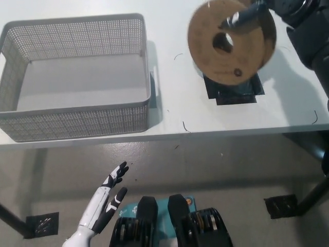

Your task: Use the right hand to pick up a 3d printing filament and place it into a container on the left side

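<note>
Right hand (247, 18) holds filament spool (231, 43), flange facing camera.

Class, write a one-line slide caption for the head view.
Black right hand lifts a brown filament spool above the table, beside an empty grey basket.

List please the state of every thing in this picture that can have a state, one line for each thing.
Filament spool: lifted off the table, held tilted by the right robot hand.
Right robot hand: shut on the spool.
Left robot hand: open, resting low, below the table edge.
Grey basket: upright on the table, nothing inside.
Black mat: flat on the table, uncovered.
</note>
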